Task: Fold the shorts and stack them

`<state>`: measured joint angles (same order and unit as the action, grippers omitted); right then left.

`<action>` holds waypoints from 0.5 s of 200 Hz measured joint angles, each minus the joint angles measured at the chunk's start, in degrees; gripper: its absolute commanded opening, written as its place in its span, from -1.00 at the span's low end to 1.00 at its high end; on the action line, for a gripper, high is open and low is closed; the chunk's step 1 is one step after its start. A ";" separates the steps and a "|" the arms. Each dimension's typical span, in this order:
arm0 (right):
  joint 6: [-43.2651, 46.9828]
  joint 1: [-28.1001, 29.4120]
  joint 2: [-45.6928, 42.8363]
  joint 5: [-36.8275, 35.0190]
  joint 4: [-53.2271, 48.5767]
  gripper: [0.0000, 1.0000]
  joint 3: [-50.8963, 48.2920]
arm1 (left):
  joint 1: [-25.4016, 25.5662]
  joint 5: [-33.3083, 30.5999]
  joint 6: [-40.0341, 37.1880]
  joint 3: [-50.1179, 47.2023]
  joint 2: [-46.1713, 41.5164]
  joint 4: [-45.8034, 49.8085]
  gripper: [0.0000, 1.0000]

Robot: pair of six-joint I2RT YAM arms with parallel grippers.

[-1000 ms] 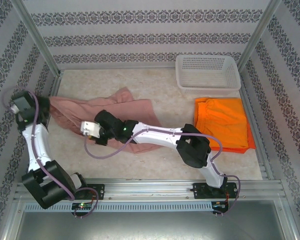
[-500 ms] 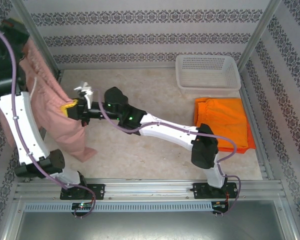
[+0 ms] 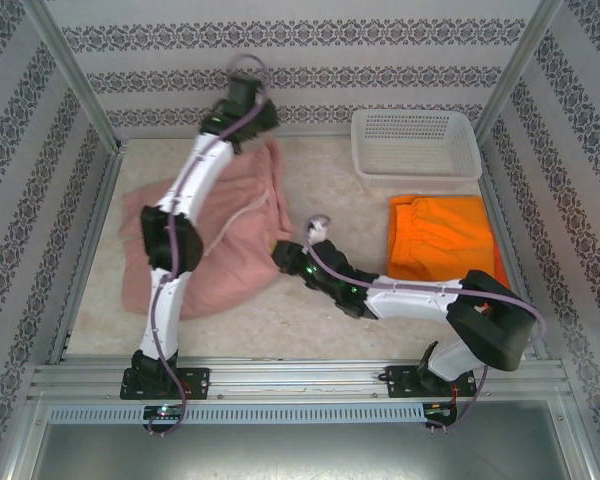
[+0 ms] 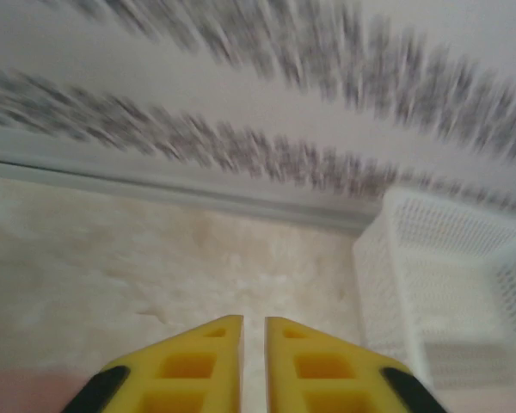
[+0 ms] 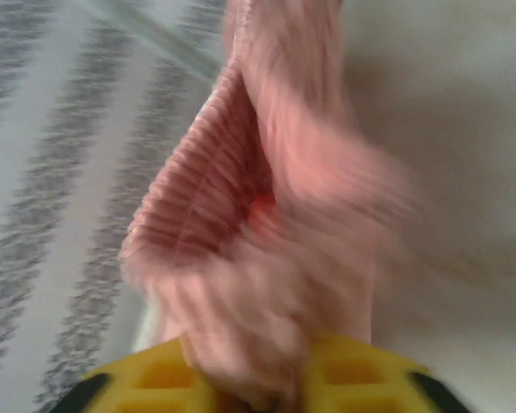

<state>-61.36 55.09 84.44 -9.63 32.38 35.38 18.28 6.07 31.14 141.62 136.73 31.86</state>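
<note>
The pink shorts [image 3: 235,235] lie spread on the table's left half, partly under my left arm. My left gripper [image 3: 244,118] hovers at the far back beyond the cloth's far edge. In the left wrist view this gripper [image 4: 254,320] is open by a narrow gap with nothing in it, facing the back wall. My right gripper [image 3: 283,252] hovers at the pink shorts' right edge. In the blurred right wrist view, bunched pink cloth [image 5: 267,172] sits between the yellow fingers [image 5: 361,374]. Folded orange shorts [image 3: 445,240] rest at the right.
A white perforated basket [image 3: 415,145] stands at the back right, and its wall [image 4: 447,284] is close to the right of my left gripper. Metal frame posts and patterned walls enclose the table. Bare tabletop [image 3: 330,185] lies between the pink and orange shorts.
The left arm swung from the left side, where the pink shorts hung from it, to the far back and let go. The shorts now lie on the table. The right arm moved to the right.
</note>
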 measured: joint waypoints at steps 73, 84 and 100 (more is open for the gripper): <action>-10.25 -5.49 -21.09 -2.99 -14.93 0.85 -13.79 | 1.77 2.62 -2.95 0.79 0.96 -0.22 0.86; -9.01 -5.95 -24.48 -3.58 -16.20 0.89 -12.44 | 0.94 2.64 -3.56 -6.80 -7.63 -1.75 0.94; -6.25 -7.23 -27.89 -3.93 -17.68 0.95 -10.38 | -0.48 2.67 -3.48 -21.79 -22.03 -7.23 1.00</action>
<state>-67.61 47.86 56.55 -13.56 14.70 24.99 17.80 8.73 27.66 119.83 114.69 24.62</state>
